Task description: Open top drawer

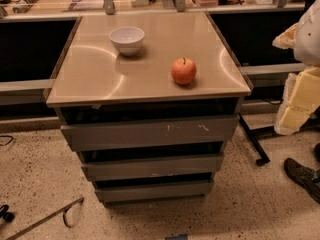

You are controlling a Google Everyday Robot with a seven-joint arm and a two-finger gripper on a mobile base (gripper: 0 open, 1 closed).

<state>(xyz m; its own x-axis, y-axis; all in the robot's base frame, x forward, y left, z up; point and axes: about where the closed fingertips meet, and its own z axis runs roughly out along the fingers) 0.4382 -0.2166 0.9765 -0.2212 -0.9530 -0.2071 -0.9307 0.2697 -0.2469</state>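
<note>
Three-drawer desk point(90, 79): top drawer point(150, 132) closed; apple point(183, 71) near front-right corner, bowl point(127, 39) toward back edge; right gripper at right edge of view, open and empty.

Top drawer point(150, 132): centre of frame, a little below the middle. Front is a wide, flat grey panel with no handle. It runs level from left to right across the frame. Small pale scratch marks point(186, 128) sit right of its centre. A dark strip of shadow separates its upper edge from the tabletop point(100, 79) overhanging it. Front looks pushed in, drawer shut. My right gripper: in view, at right edge of frame, open
</note>
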